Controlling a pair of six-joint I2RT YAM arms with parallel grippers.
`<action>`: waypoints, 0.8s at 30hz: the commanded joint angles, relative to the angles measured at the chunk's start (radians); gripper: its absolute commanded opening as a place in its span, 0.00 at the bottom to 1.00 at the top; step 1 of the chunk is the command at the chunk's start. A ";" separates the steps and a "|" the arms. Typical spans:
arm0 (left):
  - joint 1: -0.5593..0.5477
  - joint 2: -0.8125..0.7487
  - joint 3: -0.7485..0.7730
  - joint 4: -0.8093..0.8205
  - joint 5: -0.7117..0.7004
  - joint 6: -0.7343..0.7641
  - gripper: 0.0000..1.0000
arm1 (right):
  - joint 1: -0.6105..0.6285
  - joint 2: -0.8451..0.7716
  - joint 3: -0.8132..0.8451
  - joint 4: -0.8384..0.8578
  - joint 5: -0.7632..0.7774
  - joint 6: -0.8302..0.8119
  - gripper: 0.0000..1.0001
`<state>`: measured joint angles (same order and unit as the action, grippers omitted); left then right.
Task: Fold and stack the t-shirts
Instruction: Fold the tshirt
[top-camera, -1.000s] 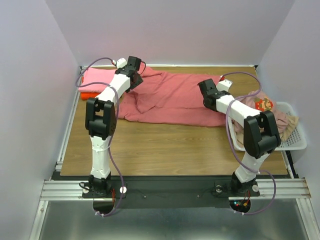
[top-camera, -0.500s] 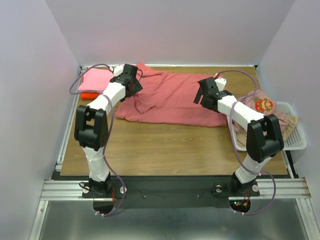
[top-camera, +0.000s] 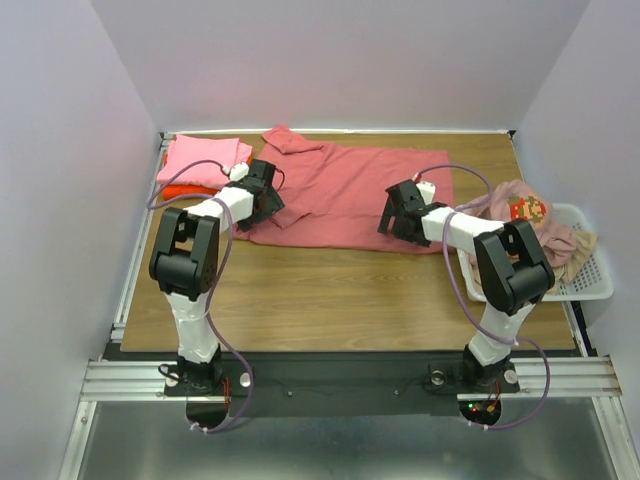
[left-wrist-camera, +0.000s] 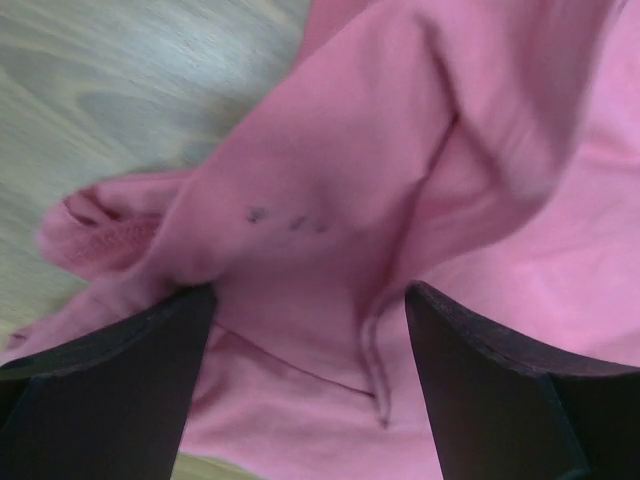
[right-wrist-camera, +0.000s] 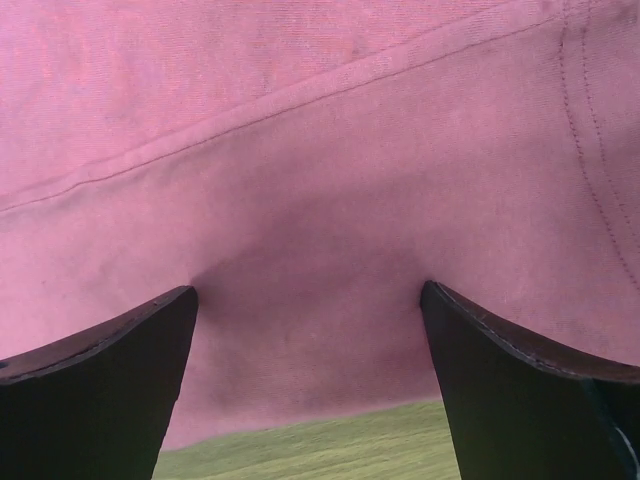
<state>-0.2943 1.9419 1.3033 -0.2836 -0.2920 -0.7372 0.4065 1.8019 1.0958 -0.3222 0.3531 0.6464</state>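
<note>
While the rose-red t-shirt (top-camera: 340, 190) is lying spread over the back half of the worktop (top-camera: 330, 290), its long axis is running from left to right, across the front of both arms. The left fingers (left-wrist-camera: 120, 380) are standing wide apart above the left end of the shirt, where the cloth is bunching into soft folds and a rolled edge. They are holding nothing; the cloth is only passing under the gap. The right fingers (right-wrist-camera: 90, 390) are also standing wide apart and are gripping nothing. They are hanging low over the right end, just inside the near hem, and a strip of bare worktop is showing at the bottom of the right wrist view.

So each arm is waiting over its own end of the shirt, and most of the cloth is stretching away from the fingers toward the back wall. In my judgement the coming move is depending on this: the near edge is lying directly under both pairs of fingers, so both could close on it at the same time and carry it across the short axis. The left end is looking less flat, so the grip there may be taking more than one layer.

The light pink t-shirt (top-camera: 200, 155) is resting folded on the orange t-shirt (top-camera: 180, 190) in the back left corner, just beside the left end of the shirt.
</note>
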 joint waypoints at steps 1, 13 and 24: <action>0.027 -0.089 -0.151 -0.048 -0.024 -0.065 0.90 | 0.002 -0.025 -0.071 0.072 -0.080 0.013 1.00; 0.037 -0.342 -0.536 -0.229 -0.070 -0.286 0.91 | 0.071 -0.254 -0.339 0.078 -0.170 0.058 1.00; 0.032 -0.739 -0.700 -0.310 0.019 -0.341 0.82 | 0.100 -0.499 -0.537 0.057 -0.261 0.096 1.00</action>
<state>-0.2665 1.2888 0.6388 -0.4622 -0.3046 -1.0561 0.4992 1.3277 0.6037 -0.1780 0.1463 0.7223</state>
